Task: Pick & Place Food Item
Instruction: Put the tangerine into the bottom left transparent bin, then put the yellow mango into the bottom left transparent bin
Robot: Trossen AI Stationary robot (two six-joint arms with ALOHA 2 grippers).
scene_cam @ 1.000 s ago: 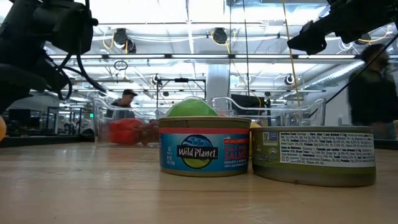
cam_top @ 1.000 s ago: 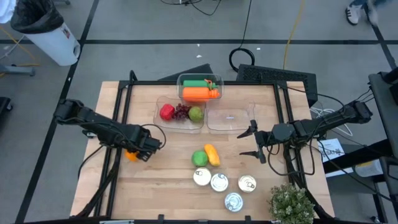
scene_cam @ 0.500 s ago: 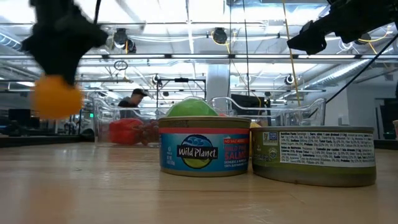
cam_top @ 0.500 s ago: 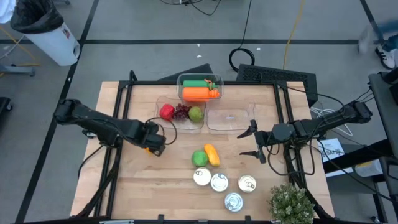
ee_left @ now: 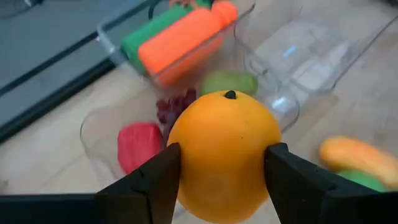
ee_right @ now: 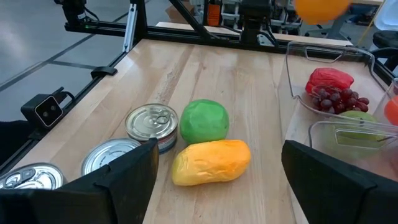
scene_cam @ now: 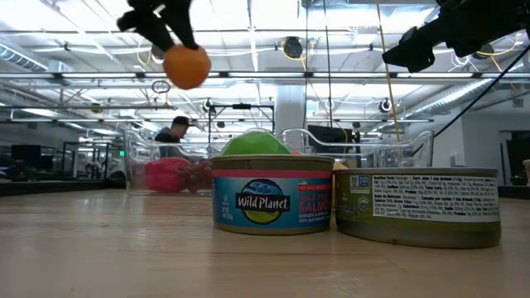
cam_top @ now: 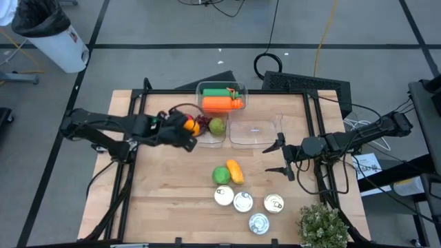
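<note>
1. The left gripper (cam_top: 185,128) is clamped on a round orange fruit (ee_left: 224,149), one dark finger pressed against each side; it holds the fruit in the air above the clear plastic tray (cam_top: 180,135) at the back of the light wooden table (cam_top: 179,200).
2. That tray holds a red pepper-shaped piece (ee_left: 140,145), a bunch of dark purple grapes (ee_left: 176,106) and a pale green apple (ee_left: 231,81); behind it a smaller clear tub (cam_top: 222,87) holds an orange cylinder and a green one.
3. The right gripper (cam_top: 282,158) hangs over the table's right side, its fingers spread wide and holding nothing; an empty-looking clear tray (cam_top: 256,132) lies just beside it.
4. Mid-table a green ball-shaped fruit (ee_right: 204,121) touches a yellow mango-like piece (ee_right: 211,162); four round metal tins (cam_top: 242,202) sit near the front edge; a small green potted plant (cam_top: 322,226) stands at the front right corner.
</note>
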